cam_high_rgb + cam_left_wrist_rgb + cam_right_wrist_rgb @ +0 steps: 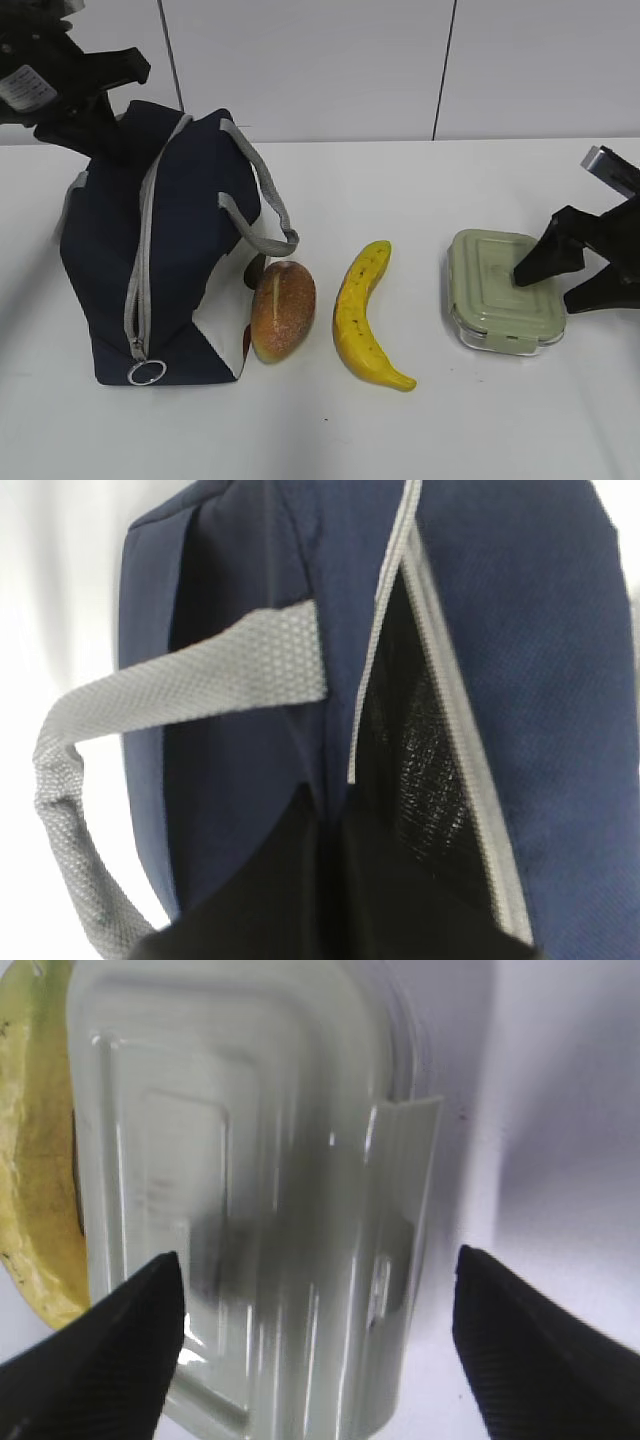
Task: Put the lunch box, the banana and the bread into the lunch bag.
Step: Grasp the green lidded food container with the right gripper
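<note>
The navy lunch bag [170, 250] stands at the left, its grey zipper running down to a metal ring pull [146, 373]. My left gripper [98, 128] is at the bag's upper back. In the left wrist view its dark jaws [330, 825] are pressed together on the bag's fabric [250, 780] beside the partly open zipper [400, 680]. The bread [283, 310] lies against the bag's right side. The banana [365, 315] lies to its right. My right gripper [550, 288] is open over the lunch box [503, 290]. Its fingers straddle the sage-green lid [260, 1190] without touching.
A grey strap handle [265, 205] loops off the bag toward the bread; it also shows in the left wrist view [190, 680]. The banana's edge [35, 1160] lies just left of the lunch box. The white table [400, 430] runs to a white wall behind.
</note>
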You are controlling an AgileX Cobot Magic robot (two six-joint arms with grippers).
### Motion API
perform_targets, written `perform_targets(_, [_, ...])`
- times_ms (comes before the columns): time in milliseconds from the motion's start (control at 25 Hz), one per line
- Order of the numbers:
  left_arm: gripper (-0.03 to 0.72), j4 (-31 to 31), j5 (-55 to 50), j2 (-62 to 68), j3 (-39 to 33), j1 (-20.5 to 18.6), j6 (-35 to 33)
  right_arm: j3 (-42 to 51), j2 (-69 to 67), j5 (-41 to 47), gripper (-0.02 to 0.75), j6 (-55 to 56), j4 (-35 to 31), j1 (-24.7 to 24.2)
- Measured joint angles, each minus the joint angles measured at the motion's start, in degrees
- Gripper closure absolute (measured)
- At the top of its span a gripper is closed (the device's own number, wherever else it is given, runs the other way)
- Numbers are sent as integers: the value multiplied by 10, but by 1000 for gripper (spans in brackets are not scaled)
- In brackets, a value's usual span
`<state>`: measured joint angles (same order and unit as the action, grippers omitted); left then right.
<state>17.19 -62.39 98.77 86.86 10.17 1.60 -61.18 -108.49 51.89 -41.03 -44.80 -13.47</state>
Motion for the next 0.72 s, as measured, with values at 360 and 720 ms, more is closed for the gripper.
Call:
perform_targets(360, [691, 0, -3, 0, 0, 0, 0, -2, -22, -4, 153, -37, -34, -1])
perform_targets(720, [691, 0, -4, 0, 0, 0, 0, -2, -23, -8, 168, -48, -47, -1])
